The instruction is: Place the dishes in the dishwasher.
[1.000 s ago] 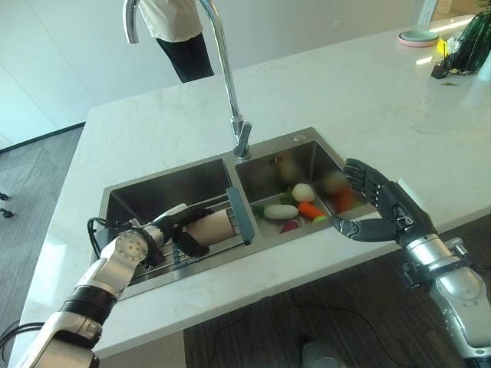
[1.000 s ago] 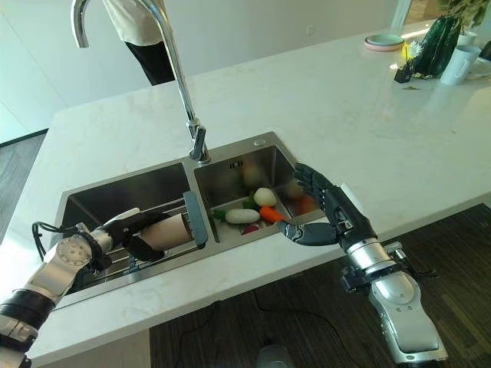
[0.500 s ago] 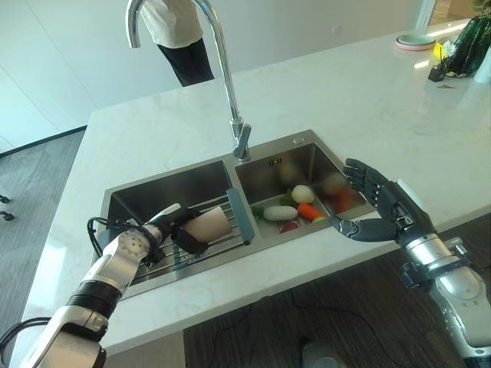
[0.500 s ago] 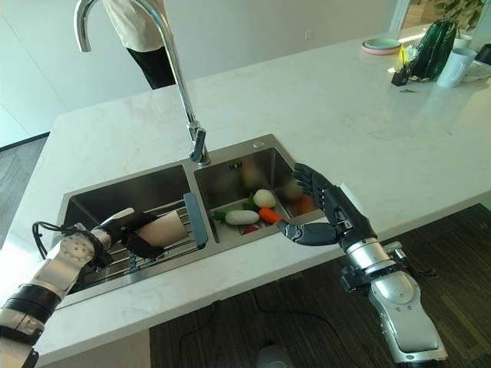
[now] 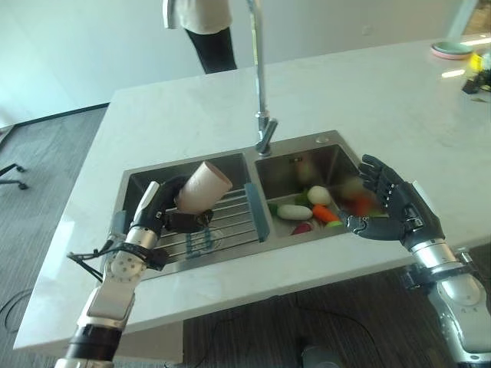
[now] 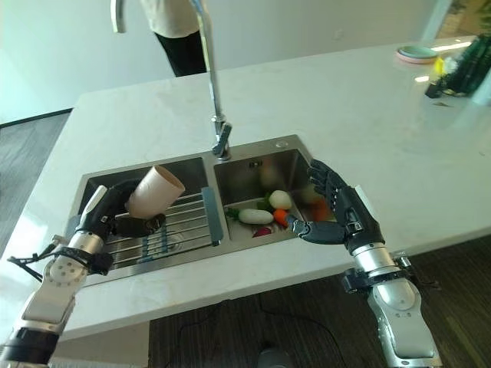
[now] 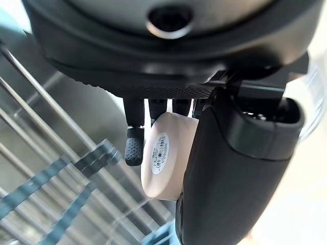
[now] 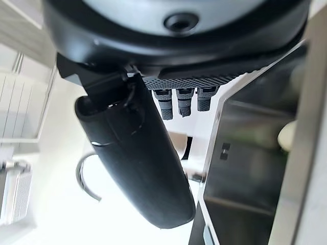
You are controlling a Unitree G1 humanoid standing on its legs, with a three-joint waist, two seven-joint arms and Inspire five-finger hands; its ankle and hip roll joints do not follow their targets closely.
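Left hand (image 5: 163,208) grips a beige cup (image 5: 202,186), tilted, held just above the sink rack (image 5: 219,222). Right hand (image 5: 393,213) open beside the vegetables (image 5: 307,211). Judged early: cup picked up, no dishwasher in sight, loading not yet done

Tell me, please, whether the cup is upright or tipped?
Tipped: the cup leans in the left robot hand, its mouth angled up over the rack.

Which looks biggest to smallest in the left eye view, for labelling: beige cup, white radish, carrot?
1. Beige cup, held in the left hand, though it sits higher and nearer the camera.
2. White radish.
3. Carrot.
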